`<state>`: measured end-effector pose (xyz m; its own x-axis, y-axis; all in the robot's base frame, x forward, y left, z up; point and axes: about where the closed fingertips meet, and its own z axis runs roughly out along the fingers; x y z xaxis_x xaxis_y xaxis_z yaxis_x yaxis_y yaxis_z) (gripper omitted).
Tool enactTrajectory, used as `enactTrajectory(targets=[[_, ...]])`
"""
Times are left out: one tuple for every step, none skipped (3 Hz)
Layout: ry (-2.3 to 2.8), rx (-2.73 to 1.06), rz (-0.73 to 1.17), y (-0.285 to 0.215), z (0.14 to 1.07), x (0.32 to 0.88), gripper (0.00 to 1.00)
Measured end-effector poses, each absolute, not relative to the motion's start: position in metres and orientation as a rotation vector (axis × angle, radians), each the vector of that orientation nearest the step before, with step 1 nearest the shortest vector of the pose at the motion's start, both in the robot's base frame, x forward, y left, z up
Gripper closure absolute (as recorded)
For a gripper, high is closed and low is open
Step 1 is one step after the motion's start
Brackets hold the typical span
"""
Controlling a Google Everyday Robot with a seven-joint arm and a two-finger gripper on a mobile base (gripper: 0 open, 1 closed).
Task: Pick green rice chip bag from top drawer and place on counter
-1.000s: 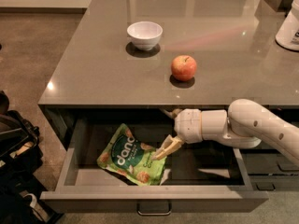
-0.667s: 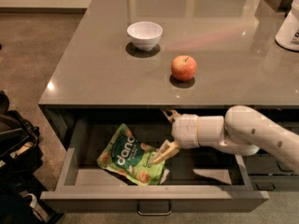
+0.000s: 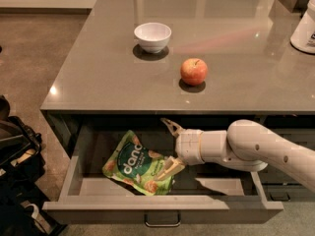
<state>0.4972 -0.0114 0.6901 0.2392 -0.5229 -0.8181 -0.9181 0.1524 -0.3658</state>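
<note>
- Dark bags (image 3: 17, 151) sit on the floor at the far left, beside the cabinet.
- The top drawer (image 3: 69, 183) stands pulled out below the table (image 3: 98, 73) edge. It holds one thing: the green rice chip bag (image 3: 138, 163), lying flat and tilted in the left-centre of the drawer floor. A small bar handle (image 3: 162, 221) is on the drawer front.
- The bag's dark green round patch carries white lettering that reads roughly "dang". Smaller print is too fine to read, and orange-brown chips are pictured around it.
- A white bowl (image 3: 152, 35) stands on the table, behind the drawer; nothing shows inside it.
- A red apple (image 3: 194, 71) rests on the table, right of the bowl and apart from it.
- The end effector (image 3: 163, 149) is inside the drawer at the bag's right edge, spread wide. The lower finger lies against the bag, while the upper one points up toward the table edge, clear of the bag — nothing is gripped.
- The white arm (image 3: 246, 146) reaches in horizontally from the right.
- A white container (image 3: 305, 28) stands at the table's far right, cut off by the frame.
</note>
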Motion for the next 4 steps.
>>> enactTrajectory(targets=[[1.438, -1.541, 0.570, 0.006, 0.678, 0.498, 0.00], [1.469, -1.590, 0.653, 0.024, 0.663, 0.496, 0.00], [1.491, -1.605, 0.684, 0.033, 0.651, 0.495, 0.00], [1.554, -1.577, 0.711, 0.029, 0.633, 0.489, 0.00]])
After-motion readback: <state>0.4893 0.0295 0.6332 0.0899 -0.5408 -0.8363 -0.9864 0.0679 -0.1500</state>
